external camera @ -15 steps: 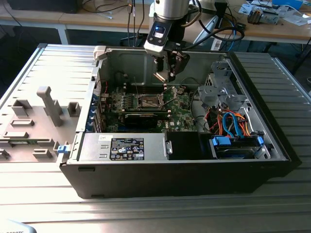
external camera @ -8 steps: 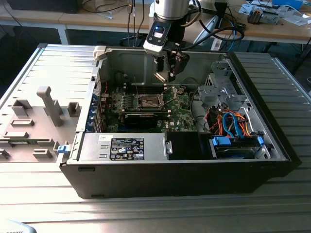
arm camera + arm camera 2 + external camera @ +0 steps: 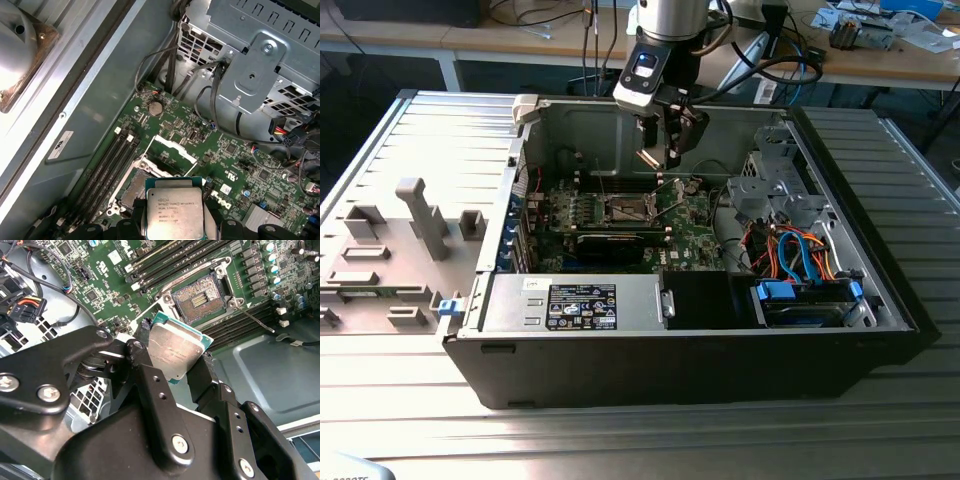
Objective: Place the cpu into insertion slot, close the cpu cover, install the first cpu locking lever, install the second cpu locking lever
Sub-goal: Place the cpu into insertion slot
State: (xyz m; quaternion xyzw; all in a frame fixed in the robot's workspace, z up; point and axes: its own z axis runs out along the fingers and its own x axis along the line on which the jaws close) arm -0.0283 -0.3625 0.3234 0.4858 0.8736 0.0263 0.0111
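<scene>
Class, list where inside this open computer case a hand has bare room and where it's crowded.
Bare: the grey case floor between the motherboard edge and the case wall. Crowded: cables by the drive cage, and the gripper holding the cpu.

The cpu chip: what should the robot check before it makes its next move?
1. The cpu is gripped firmly by the tool: ok, a finger presses on each side.
2. The insertion slot is bare, with its contacts showing: ok.
3. The cpu cover is swung up off the slot: ok.
4. The locking lever is released, angled away from the slot: ok.
5. The cpu is seated in the slot: not ok, it hangs in the air above.
6. The cpu corners match the slot: cannot tell.
</scene>
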